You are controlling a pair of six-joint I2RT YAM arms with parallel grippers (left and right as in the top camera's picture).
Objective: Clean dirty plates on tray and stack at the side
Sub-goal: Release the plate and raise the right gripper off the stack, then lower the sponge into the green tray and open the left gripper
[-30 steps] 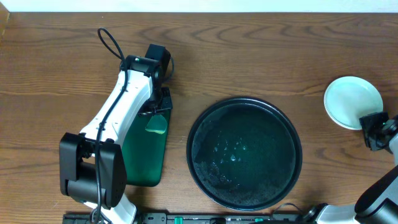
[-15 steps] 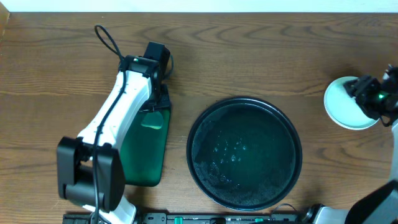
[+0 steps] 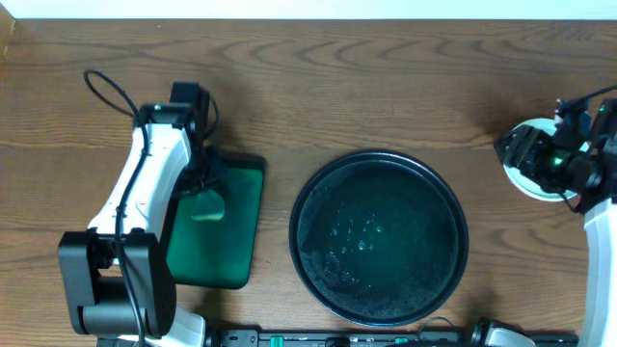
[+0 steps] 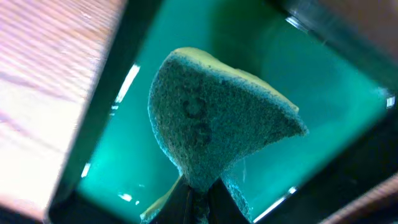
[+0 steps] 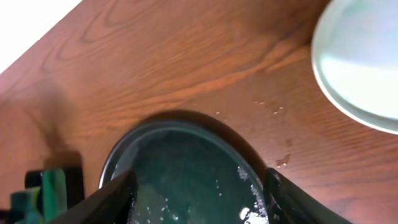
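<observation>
- Surface is a brown wood-grain table (image 3: 366, 87), with a strip of white wall (image 3: 308, 8) along the far edge. That's all you get of the room.
- The black tray (image 3: 405, 202) sits about mid-table, near the front edge. It has no plates on it, just a wet sheen and water beads (image 3: 362, 236) around the middle.
- The plates (image 5: 367, 62) are off the tray, out on the bare table at the right end and well apart from it. They look plain white. The right arm covers most of them from overhead, so I can't tell how many are stacked.
- There are a few droplets (image 5: 270, 107) on the wood between the plates and the tray.
- The right gripper (image 5: 199, 196) is above the plates and aimed back toward the tray. Its jaws are spread wide with nothing between them.
- The green tray (image 3: 236, 222) lies just left of the black one, not touching it.
- The left gripper (image 4: 198, 193) is clamped tight on a green sponge (image 4: 211, 118), pinching it across its middle. The sponge hangs over the green tray, toward its far left corner. Can't tell whether it touches the bottom.
- A black cable (image 3: 101, 87) loops off the left arm over the table.
</observation>
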